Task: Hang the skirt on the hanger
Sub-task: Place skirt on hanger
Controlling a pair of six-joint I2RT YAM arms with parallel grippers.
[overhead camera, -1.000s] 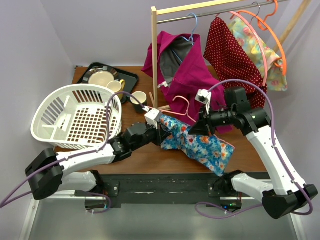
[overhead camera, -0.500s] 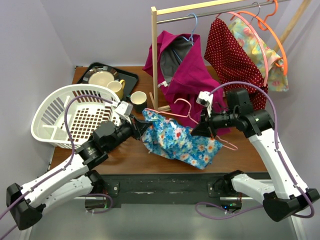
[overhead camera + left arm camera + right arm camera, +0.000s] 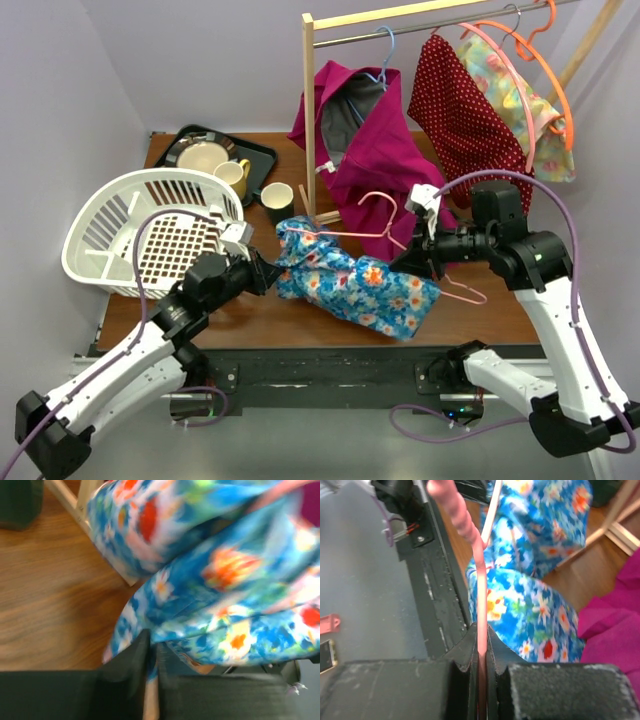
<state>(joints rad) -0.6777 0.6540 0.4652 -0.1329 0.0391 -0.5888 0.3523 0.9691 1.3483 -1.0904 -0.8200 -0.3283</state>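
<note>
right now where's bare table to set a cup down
Bare table at the near right corner, past the skirt; a narrower strip near left, between basket and skirt. Crowded at the back left: tray, cups, basket.

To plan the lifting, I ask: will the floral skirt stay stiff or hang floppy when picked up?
Probably floppy: the skirt crumples in soft folds where the left gripper pinches it. Likely light, as the cloth looks thin.

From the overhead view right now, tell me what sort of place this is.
Probably a lab bench staged as a laundry corner: a wooden clothes rack hung with garments, a white laundry basket and a tray of dishes on a table.
</note>
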